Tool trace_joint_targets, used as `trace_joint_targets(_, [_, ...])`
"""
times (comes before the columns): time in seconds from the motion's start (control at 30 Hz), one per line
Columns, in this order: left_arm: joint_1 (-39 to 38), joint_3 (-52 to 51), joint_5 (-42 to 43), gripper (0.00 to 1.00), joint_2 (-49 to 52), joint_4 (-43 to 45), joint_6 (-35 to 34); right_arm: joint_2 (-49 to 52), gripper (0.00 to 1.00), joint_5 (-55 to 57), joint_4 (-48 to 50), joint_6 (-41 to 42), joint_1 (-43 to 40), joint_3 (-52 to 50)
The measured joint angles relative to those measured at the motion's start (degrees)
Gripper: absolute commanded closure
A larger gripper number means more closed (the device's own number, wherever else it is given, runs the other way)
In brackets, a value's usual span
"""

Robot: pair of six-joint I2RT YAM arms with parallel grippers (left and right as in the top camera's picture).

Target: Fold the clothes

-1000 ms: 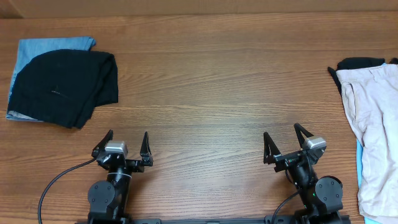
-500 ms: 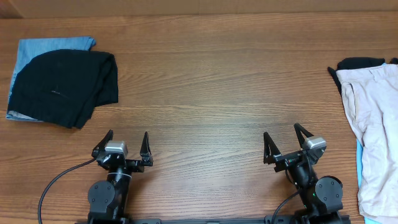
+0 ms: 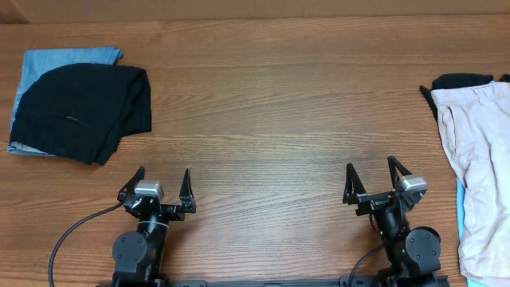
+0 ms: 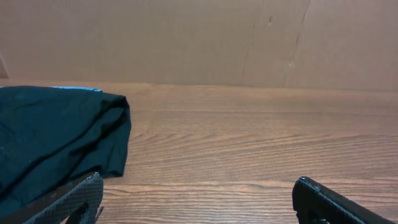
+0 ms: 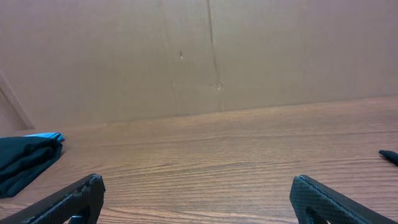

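The pale beige shorts [image 3: 476,167] lie at the table's right edge in the overhead view, partly cut off by the frame, on top of a black garment and a blue one. My left gripper [image 3: 164,182] is open and empty near the front edge at the left; its two fingertips frame bare wood in the left wrist view [image 4: 196,196]. My right gripper [image 3: 373,177] is open and empty near the front edge at the right, some way left of the shorts; its fingertips also frame bare wood [image 5: 198,193].
A black knit garment [image 3: 84,110] lies on a light blue T-shirt [image 3: 62,60] at the back left; it also shows in the left wrist view [image 4: 53,140] and the right wrist view [image 5: 25,158]. A brown cardboard wall [image 5: 205,56] stands behind the table.
My right gripper has shifted slightly to the right, toward the shorts. The left gripper and the clothes have not moved.
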Motion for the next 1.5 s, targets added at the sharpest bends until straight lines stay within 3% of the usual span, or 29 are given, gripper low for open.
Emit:
trace_joint_targets(0.37, [0.0,0.0,0.0,0.00,0.0,0.0,0.0,0.0,0.00,0.1,-2.4,0.0,0.0,0.4])
trace_joint_targets(0.53, [0.0,0.0,0.0,0.00,0.0,0.0,0.0,5.8,0.00,3.7,-15.0,0.0,0.0,13.9])
trace_joint_targets(0.67, [0.0,0.0,0.0,0.00,0.0,0.0,0.0,16.4,0.00,5.1,-20.5,0.1,0.0,28.4])
trace_joint_targets(0.9, [0.0,0.0,0.0,0.00,0.0,0.0,0.0,43.6,0.00,7.2,-35.2,-0.1,-1.6,56.3])
trace_joint_targets(1.17, [0.0,0.0,0.0,0.00,0.0,0.1,0.0,80.7,0.00,5.9,-56.1,-4.7,-17.1,88.6])
trace_joint_targets(1.33, [0.0,0.0,0.0,0.00,0.0,0.1,0.0,94.7,0.00,4.0,-56.5,-6.6,-24.0,94.3])
trace_joint_targets(1.37, [0.0,0.0,0.0,0.00,0.0,0.1,0.0,95.9,0.04,4.0,-56.0,-7.0,-24.6,94.3])
trace_joint_targets(1.47, [0.0,0.0,0.0,0.00,0.0,0.1,0.0,99.2,0.30,4.0,-54.0,-9.2,-26.9,94.4])
trace_joint_targets(1.5, [0.0,0.0,0.0,0.00,0.0,0.1,0.0,100.2,0.30,4.0,-53.7,-10.4,-27.9,94.5])
